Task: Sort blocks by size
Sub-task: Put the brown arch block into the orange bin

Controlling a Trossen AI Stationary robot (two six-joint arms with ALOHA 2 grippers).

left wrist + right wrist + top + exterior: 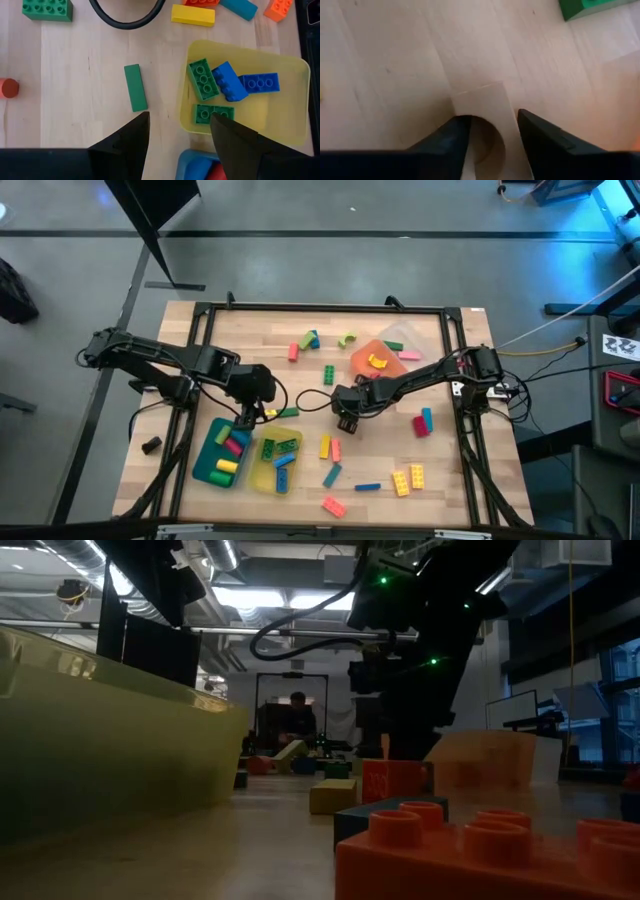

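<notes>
- Now the right gripper (487,132) straddles a pale wooden arched block (482,115), fingers either side; whether they grip yet, I cannot tell.
- Left gripper (177,132) hangs open, holding nothing, over the yellow plastic tray's (295,90) edge.

Blocks lie scattered over the wooden table, in red, pink, yellow, green, blue and teal. A pale arched block (482,117) lies flat on the wood between two dark fingers, its curved cut-out facing them. A flat green bar (135,87) lies just beside the yellow tray; inside that tray sit two green studded blocks (202,79) and two blue blocks (258,82), one blue tilted against a green. An oblong green block (328,374) lies mid-table. A yellow block (324,446) and a red one lie side by side.
</notes>
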